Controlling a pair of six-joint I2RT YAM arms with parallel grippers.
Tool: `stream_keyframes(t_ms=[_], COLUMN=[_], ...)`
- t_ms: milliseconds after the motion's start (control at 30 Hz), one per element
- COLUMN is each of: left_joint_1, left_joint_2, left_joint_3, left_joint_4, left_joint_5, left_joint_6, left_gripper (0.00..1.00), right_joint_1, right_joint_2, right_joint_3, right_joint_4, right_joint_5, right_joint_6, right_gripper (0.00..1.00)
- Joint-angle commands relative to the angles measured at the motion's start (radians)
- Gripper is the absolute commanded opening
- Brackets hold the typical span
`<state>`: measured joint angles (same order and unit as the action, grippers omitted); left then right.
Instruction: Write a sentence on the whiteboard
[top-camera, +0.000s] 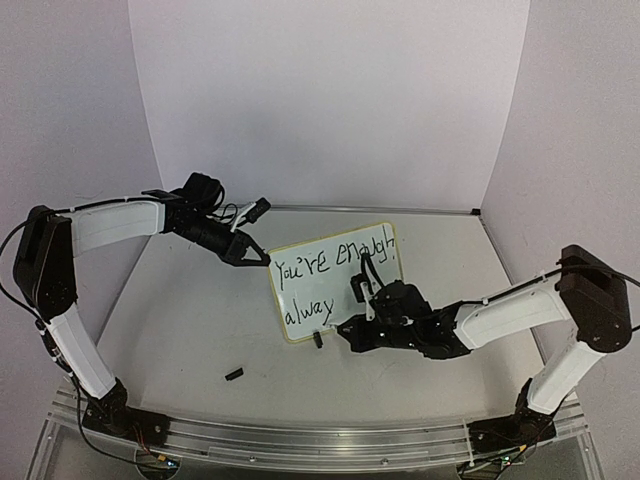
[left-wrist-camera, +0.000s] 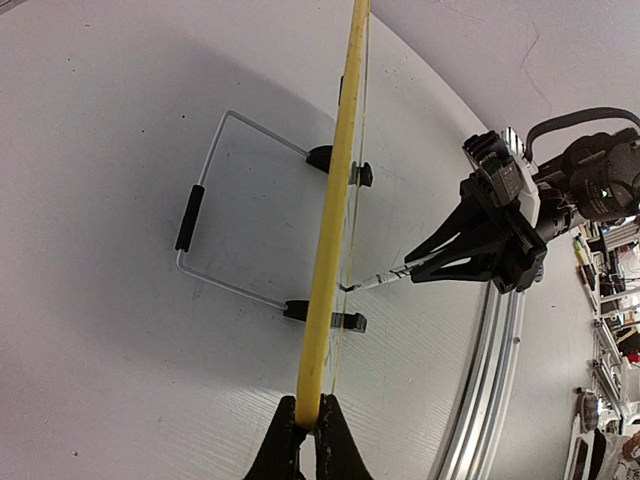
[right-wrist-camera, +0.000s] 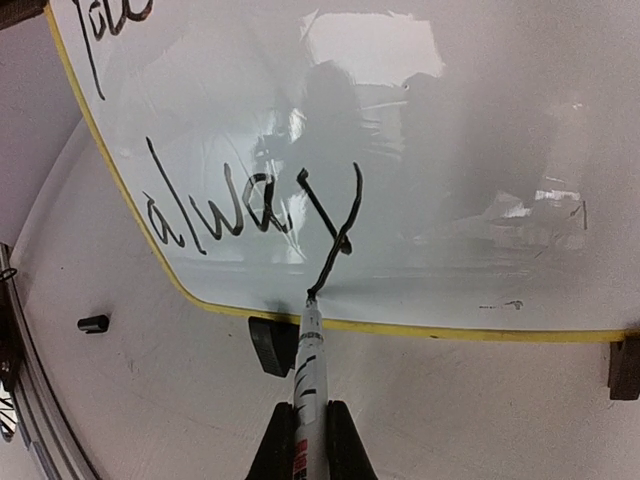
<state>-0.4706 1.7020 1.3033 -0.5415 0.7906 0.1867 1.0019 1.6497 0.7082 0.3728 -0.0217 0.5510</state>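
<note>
The whiteboard (top-camera: 340, 285) stands tilted on the table, held up by a wire stand (left-wrist-camera: 200, 215). The sentence reads "You're enough" (top-camera: 335, 260) above "alway" (top-camera: 308, 313). My left gripper (top-camera: 262, 258) is shut on the board's yellow rim (left-wrist-camera: 330, 230), seen edge-on in the left wrist view between the jaws (left-wrist-camera: 308, 418). My right gripper (top-camera: 350, 330) is shut on a white marker (right-wrist-camera: 310, 365). The marker's tip touches the tail of the "y" (right-wrist-camera: 335, 240) near the board's (right-wrist-camera: 460, 150) bottom edge. It also shows in the left wrist view (left-wrist-camera: 378, 283).
A small black marker cap (top-camera: 235, 375) lies on the table in front of the board and also shows in the right wrist view (right-wrist-camera: 93, 323). Two black clip feet (right-wrist-camera: 270, 345) (right-wrist-camera: 622, 365) sit under the board's bottom rim. White walls enclose the table. An aluminium rail (top-camera: 300, 430) runs along the near edge.
</note>
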Motion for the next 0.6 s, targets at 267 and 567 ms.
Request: stream_keyframes(t_ms=[267,567], left_joint_1=[-0.017,-0.017], left_joint_2=[-0.008,-0.011], left_joint_3=[0.014,0.013], left_joint_4=[-0.041,-0.042], left_joint_5=[-0.066,-0.068], left_joint_6=[0.065,0.066], left_gripper=[0.0,0.0], right_joint_1=[-0.01,-0.042], right_joint_2=[-0.157,-0.149], right_joint_3=[-0.015,-0.032], right_joint_4=[0.03,0.028], right_joint_5=[0.086,0.131], right_joint_6=[0.014,0.035], right_gripper=[0.0,0.0])
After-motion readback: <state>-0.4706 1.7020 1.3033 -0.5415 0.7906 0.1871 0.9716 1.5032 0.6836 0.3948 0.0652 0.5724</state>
